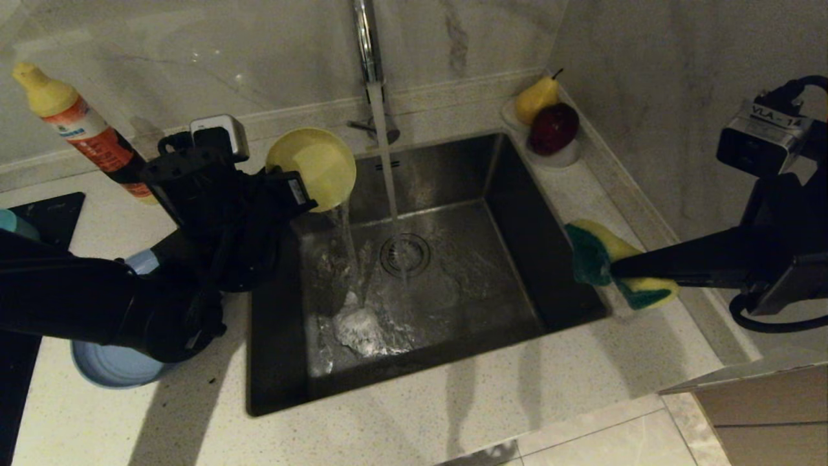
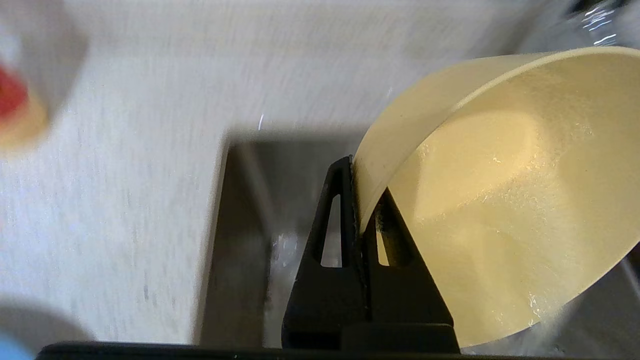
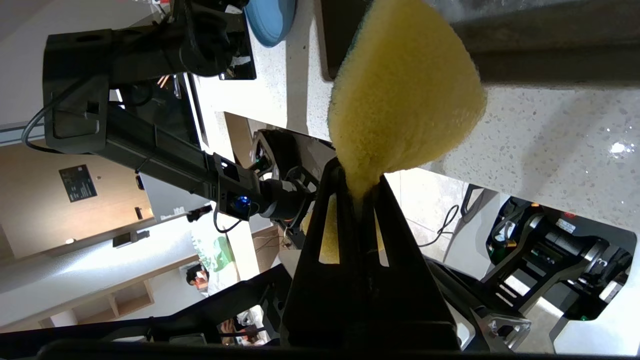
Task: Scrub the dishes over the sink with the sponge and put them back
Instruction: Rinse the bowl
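left gripper (image 1: 299, 194): clamped on the rim of the pale-yellow bowl (image 1: 315, 168) — bowl tipped on its side, water pouring out of it into the sink (image 1: 453, 259) right below
right gripper (image 1: 618, 268): pinching the sponge (image 1: 598, 259) tight — over the sink's right edge
tap (image 1: 369, 45): running, stream lands by the drain, between the two grippers
light-blue plate (image 1: 110, 366): on the counter, under the left arm

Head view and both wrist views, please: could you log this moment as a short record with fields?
left gripper: shut on the yellow bowl, tipped, water pouring out
right gripper: shut on the sponge, at the sink's right edge
tap: running
sink: wet, holds no dishes
blue plate: on the counter under the left arm
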